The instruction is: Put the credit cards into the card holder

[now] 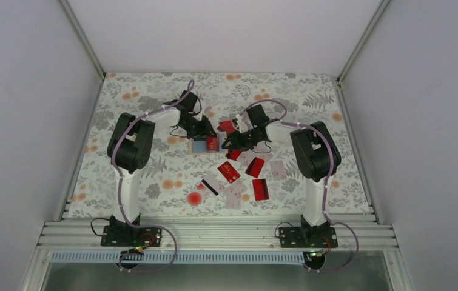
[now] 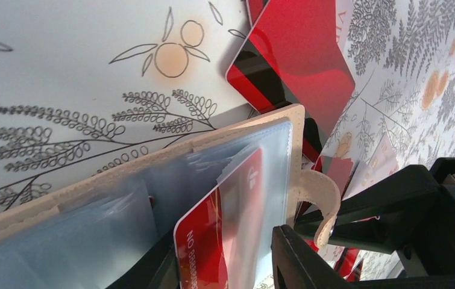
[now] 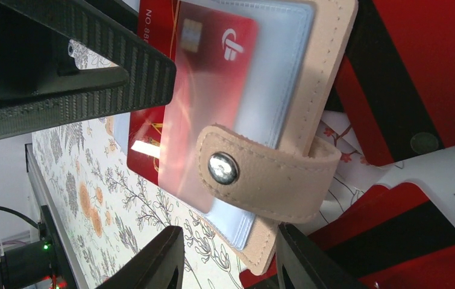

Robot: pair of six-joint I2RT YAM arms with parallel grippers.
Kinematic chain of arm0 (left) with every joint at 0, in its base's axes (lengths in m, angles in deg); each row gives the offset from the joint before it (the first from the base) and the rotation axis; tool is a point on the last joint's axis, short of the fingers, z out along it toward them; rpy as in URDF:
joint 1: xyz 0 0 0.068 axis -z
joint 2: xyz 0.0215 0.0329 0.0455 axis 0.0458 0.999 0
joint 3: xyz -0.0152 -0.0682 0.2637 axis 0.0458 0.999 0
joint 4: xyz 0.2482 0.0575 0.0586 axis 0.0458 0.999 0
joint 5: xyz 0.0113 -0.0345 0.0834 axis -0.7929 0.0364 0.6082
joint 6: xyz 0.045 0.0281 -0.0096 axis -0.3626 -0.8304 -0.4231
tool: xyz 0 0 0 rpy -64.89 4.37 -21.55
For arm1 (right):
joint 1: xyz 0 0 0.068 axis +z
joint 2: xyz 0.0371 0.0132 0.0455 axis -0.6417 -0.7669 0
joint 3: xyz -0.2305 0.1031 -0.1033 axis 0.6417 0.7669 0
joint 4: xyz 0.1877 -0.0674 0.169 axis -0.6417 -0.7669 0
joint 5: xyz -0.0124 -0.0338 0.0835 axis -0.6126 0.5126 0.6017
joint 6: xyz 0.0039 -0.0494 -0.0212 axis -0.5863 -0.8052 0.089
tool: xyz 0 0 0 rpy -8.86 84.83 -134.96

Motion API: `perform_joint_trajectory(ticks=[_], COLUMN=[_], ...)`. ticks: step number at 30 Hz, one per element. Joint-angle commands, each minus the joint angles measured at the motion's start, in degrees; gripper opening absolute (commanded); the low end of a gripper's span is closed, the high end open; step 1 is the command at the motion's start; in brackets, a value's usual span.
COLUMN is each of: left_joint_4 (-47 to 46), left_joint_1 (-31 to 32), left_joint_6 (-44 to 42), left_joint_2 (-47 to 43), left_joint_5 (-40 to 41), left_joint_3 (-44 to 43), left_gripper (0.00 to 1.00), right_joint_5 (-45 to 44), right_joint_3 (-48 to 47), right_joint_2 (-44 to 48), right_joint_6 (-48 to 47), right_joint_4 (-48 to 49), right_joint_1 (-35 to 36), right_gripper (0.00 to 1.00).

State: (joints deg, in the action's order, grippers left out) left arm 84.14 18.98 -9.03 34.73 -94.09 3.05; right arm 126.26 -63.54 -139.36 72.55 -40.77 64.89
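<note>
Left arm point(image 1: 130, 142) and right arm point(image 1: 314, 151) are bent over the card holder point(image 3: 333, 60). Right claw point(image 3: 229, 241) is spread; left claw point(image 2: 222, 253) cannot be told.

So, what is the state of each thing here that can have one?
Tan-beige folding card holder: open, strap unsnapped.
Glossy red chip card: partly inside a clear sleeve.
Loose red and pale cards: lying outside the holder.
Left gripper: jaws apart, grip unclear.
Right gripper: jaws apart, grip unclear.

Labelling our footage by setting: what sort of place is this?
Probably a lab robot booth: plain white walls close in a cloth-covered table, and two arms are bolted to a metal rail.
</note>
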Motion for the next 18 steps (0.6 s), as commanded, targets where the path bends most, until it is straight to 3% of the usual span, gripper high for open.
perform_joint_trajectory(ticks=[1, 10, 18], left_joint_4=[1.9, 3.5, 12.4], left_joint_1=[0.3, 1.6, 3.3], left_joint_6=[1.8, 3.2, 6.3], left_joint_2=[-1.8, -1.2, 2.3], left_joint_5=[2.4, 4.4, 11.4], left_joint_3=[0.1, -0.6, -6.2], left_gripper=[0.38, 0.43, 0.44], right_joint_5=[-0.4, -0.3, 0.2], right_joint_3=[-1.1, -1.3, -1.9], right_joint_2=[-1.5, -1.7, -1.8], right_joint_6=[-0.8, -0.8, -0.4], right_joint_4=[0.4, 0.6, 1.1], right_joint_1=[0.0, 0.1, 0.1], right_gripper=[0.39, 0.39, 0.39])
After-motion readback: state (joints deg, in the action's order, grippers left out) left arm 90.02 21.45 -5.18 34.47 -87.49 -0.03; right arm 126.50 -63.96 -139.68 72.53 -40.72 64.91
